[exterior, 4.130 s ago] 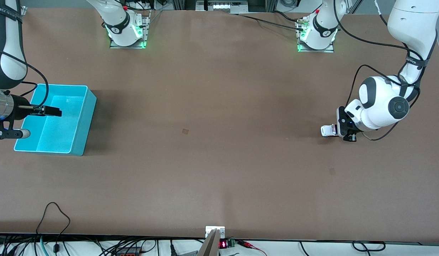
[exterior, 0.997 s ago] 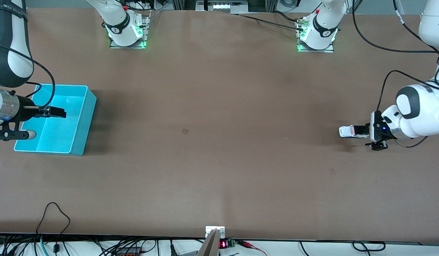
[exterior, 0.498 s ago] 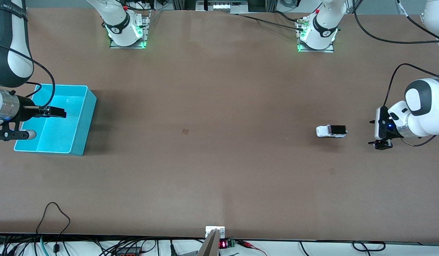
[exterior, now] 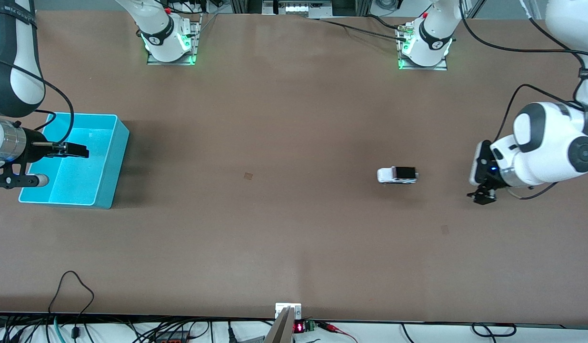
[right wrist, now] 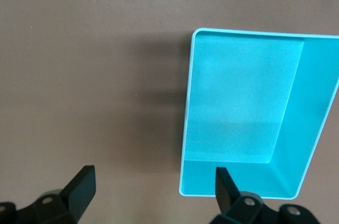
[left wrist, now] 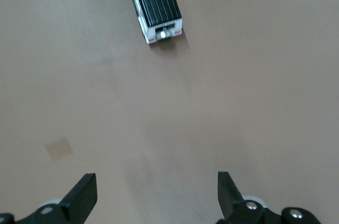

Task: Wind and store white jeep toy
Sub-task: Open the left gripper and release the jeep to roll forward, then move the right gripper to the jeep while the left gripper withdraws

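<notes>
The white jeep toy (exterior: 397,175), with its black roof panel, stands on its wheels on the bare table, toward the left arm's end. In the left wrist view the white jeep toy (left wrist: 154,5) lies ahead of my left gripper (left wrist: 156,197), well apart from it. That gripper is open and holds nothing. My right gripper (exterior: 80,151) hangs open and empty over the turquoise bin (exterior: 116,157) at the right arm's end of the table. In the right wrist view one fingertip (right wrist: 225,184) shows over the bin's corner, and the bin (right wrist: 312,128) has nothing in it.
Both arm bases (exterior: 169,45) (exterior: 424,47) stand along the table's edge farthest from the front camera. Cables (exterior: 70,286) run along the nearest edge. Wide bare brown tabletop (exterior: 255,176) lies between the jeep and the bin.
The left gripper let go of the jeep, which has rolled across the table toward the right arm's end. The left hand drew back, then shifted slightly after it. The right arm has moved only slightly.
</notes>
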